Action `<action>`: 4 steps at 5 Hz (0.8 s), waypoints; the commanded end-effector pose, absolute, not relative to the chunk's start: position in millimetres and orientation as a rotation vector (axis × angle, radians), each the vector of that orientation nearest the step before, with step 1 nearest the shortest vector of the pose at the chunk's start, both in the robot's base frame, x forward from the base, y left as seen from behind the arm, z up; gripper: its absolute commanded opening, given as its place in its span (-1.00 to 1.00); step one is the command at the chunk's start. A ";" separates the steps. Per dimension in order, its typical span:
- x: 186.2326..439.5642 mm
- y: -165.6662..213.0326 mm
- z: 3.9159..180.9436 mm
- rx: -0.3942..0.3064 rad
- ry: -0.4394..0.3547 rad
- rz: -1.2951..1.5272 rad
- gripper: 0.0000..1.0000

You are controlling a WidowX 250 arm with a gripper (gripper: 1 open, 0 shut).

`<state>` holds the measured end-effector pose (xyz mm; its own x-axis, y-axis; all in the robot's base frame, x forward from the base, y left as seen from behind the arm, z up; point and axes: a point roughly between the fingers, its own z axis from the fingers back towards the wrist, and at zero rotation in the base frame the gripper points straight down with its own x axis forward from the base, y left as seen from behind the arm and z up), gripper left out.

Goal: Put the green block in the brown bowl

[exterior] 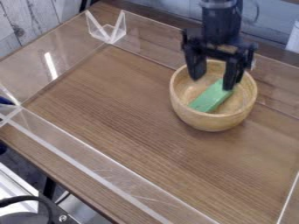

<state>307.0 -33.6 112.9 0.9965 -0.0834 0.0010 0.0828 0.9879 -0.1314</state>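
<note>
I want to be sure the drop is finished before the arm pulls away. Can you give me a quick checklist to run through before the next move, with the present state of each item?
1. Green block lies inside the brown bowl: ok.
2. Gripper is open, fingers spread: ok.
3. Gripper is free of the block, with a gap showing between them: ok.
4. Bowl stands upright on the table: ok.
5. Block lies fully flat on the bowl's bottom: cannot tell, it seems to lean against the inner wall.
6. Path straight up from the bowl is free: ok as far as the view shows.
</note>
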 end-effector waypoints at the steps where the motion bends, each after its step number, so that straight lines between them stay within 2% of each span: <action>1: 306.6 -15.1 158.6 -0.123 -0.109 -0.066 1.00; 2: 298.3 5.0 179.4 -0.118 -0.134 -0.050 1.00; 3: 288.4 35.8 186.0 -0.088 -0.135 -0.008 1.00; 4: 270.9 67.4 182.6 -0.050 -0.095 0.025 1.00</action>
